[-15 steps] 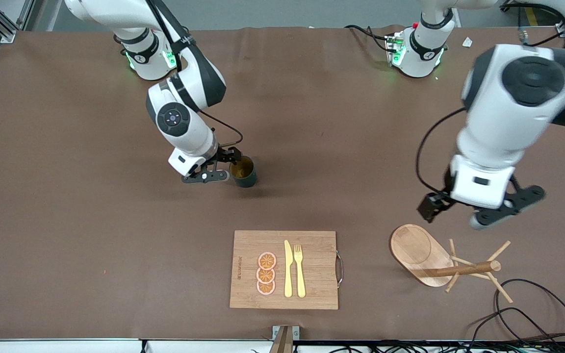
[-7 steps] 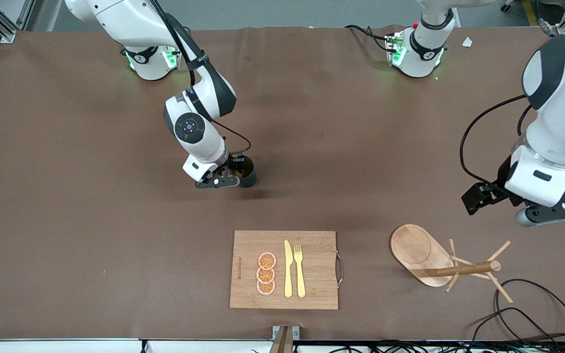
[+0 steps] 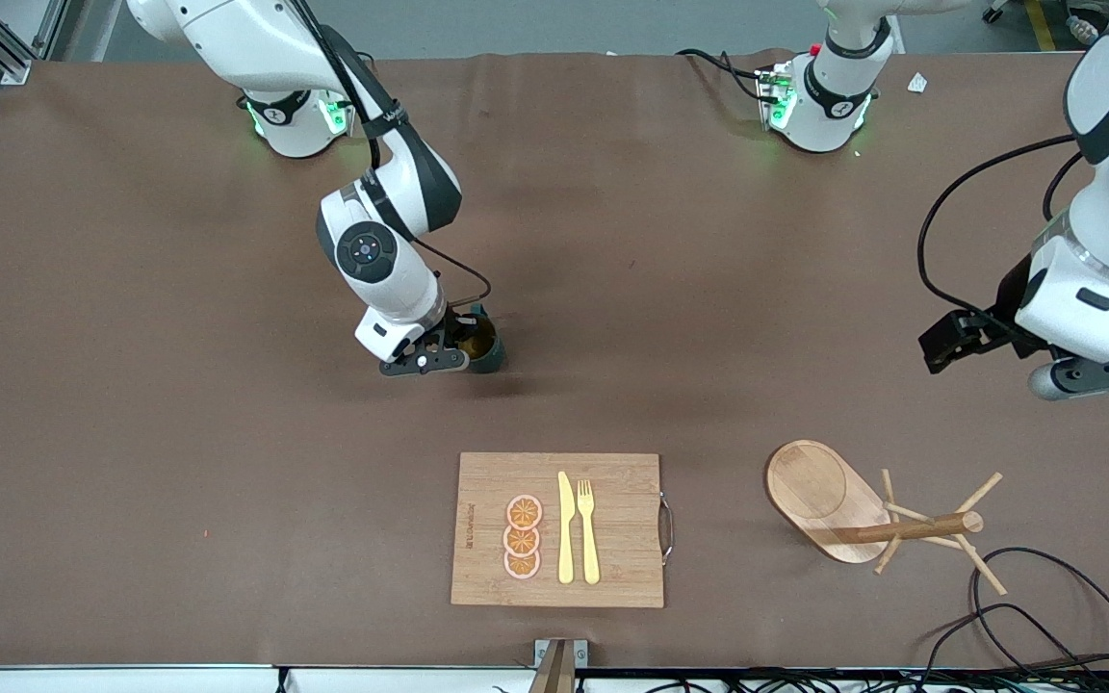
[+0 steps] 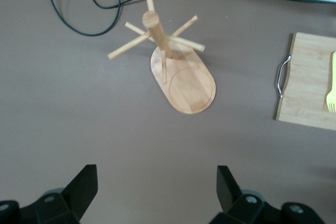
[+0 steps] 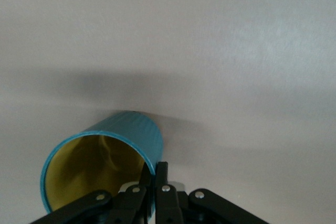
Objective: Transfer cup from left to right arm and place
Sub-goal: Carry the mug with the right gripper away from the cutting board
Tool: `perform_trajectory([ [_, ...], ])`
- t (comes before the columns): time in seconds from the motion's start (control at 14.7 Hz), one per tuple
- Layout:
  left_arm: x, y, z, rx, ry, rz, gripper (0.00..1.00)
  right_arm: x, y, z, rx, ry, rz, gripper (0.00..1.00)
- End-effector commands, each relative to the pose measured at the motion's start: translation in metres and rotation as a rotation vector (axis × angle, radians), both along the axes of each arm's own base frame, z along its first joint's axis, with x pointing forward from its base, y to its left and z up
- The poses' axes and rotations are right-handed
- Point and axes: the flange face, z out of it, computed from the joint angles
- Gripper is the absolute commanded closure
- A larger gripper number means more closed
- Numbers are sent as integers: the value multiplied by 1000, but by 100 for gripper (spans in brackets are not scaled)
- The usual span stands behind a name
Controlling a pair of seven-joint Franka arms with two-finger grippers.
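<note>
While the right gripper (image 3: pixel 458 348) pinched the teal mug (image 3: pixel 479 344) by its rim, the mug stood at centre frame on the brown table (image 3: pixel 131 385).
Smooth and cylindrical, the mug showed a glossy yellow inside; the left gripper (image 3: pixel 1084 371) hung spread wide at right frame beyond the wooden mug tree (image 3: pixel 901 525), nothing held.

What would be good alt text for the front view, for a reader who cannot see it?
The right gripper has its jaws shut on the rim of a dark teal cup standing mid-table. The left gripper, jaws open, hangs over bare table near a wooden mug tree. Nearer the camera lies a cutting board with knife, fork and orange slices.
</note>
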Motion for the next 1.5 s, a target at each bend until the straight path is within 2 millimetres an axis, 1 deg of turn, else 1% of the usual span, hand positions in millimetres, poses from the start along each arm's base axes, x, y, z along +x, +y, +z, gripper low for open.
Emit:
perform_trajectory([
  [0.0, -26, 5, 32, 0, -9, -60, 0, 27, -25, 22, 20, -40, 47, 100],
  [0.07, -29, 8, 35, 8, -9, -104, 0, 42, -40, 32, 20, -54, 80, 100],
  [0.14, -35, 12, 42, 15, -15, -139, 0, 60, -65, 42, 18, -60, 119, 100],
  [0.2, -41, 15, 42, 23, -4, -162, 0, 79, -92, 54, 16, -73, 179, 100],
  [0.27, -49, 19, 47, 30, 5, -169, 0, 96, -119, 59, 15, -78, 246, 100],
  [0.34, -56, 25, 49, 35, 17, -162, 0, 113, -149, 62, 14, -81, 299, 100],
  [0.41, -65, 26, 52, 41, 29, -160, 0, 126, -182, 61, 8, -80, 368, 100],
  [0.54, -77, 35, 59, 37, 61, -152, 0, 143, -230, 61, -35, -81, 499, 100],
  [0.61, -82, 38, 61, 21, 82, -160, 0, 148, -251, 59, -75, -75, 569, 100],
  [0.68, -85, 46, 63, 3, 90, -164, 0, 150, -270, 58, -109, -70, 623, 100],
  [0.75, -87, 52, 63, -12, 104, -174, 0, 152, -285, 56, -133, -64, 682, 100],
  [0.82, -92, 53, 66, -18, 116, -197, 0, 152, -298, 51, -138, -54, 735, 100],
  [0.89, -96, 54, 67, -18, 128, -203, 0, 152, -311, 43, -131, -40, 780, 100],
  [1.02, -98, 56, 66, -19, 140, -198, 0, 151, -337, 20, -114, -13, 826, 100],
  [1.09, -99, 62, 67, -27, 140, -186, 0, 151, -343, 15, -110, -7, 833, 100],
  [1.16, -100, 61, 68, -39, 140, -187, 0, 151, -346, 12, -108, -5, 850, 100],
  [1.23, -100, 61, 68, -45, 142, -186, 0, 149, -347, 4, -99, 7, 865, 100],
  [1.36, -102, 58, 68, -45, 137, -191, 0, 147, -358, -2, -86, 16, 848, 100],
  [1.43, -103, 58, 68, -45, 134, -192, 0, 146, -358, -4, -81, 17, 855, 99],
])
